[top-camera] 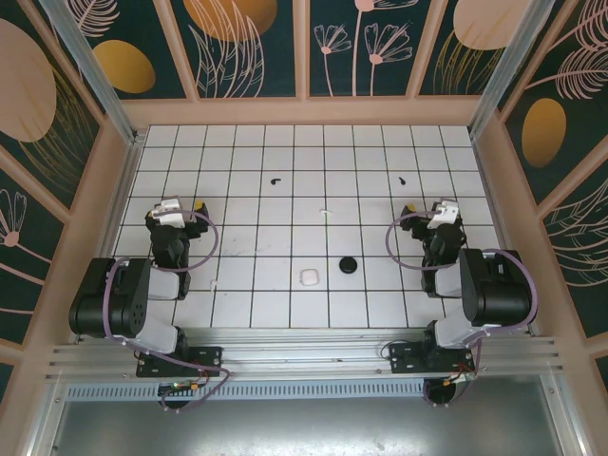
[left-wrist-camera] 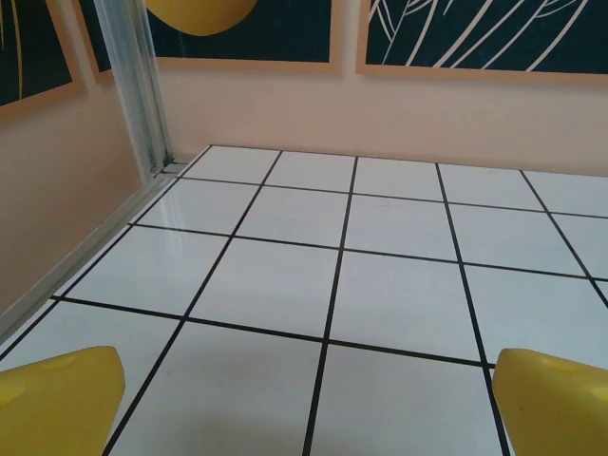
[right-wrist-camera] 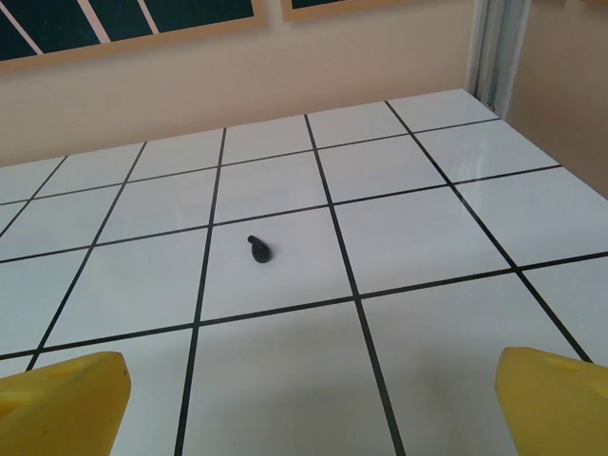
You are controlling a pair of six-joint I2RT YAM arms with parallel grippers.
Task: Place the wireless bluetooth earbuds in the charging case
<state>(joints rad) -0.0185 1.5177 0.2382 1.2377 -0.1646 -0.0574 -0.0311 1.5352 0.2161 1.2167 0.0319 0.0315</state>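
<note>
Two black wireless bluetooth earbuds lie far apart on the white grid table, one at the back left and one at the back right. A tiny white sliver lies between them, nearer the middle. A black round disc and a small white rounded-square piece sit at the front centre; I cannot tell which is the charging case. My left gripper is open over bare tiles. My right gripper is open, with the right earbud about a tile ahead of it.
Peach walls with dark leaf panels enclose the table on three sides. A metal corner post stands ahead and left of the left gripper. Another small white fleck lies near the left arm's base. Both arm bases sit on the near rail.
</note>
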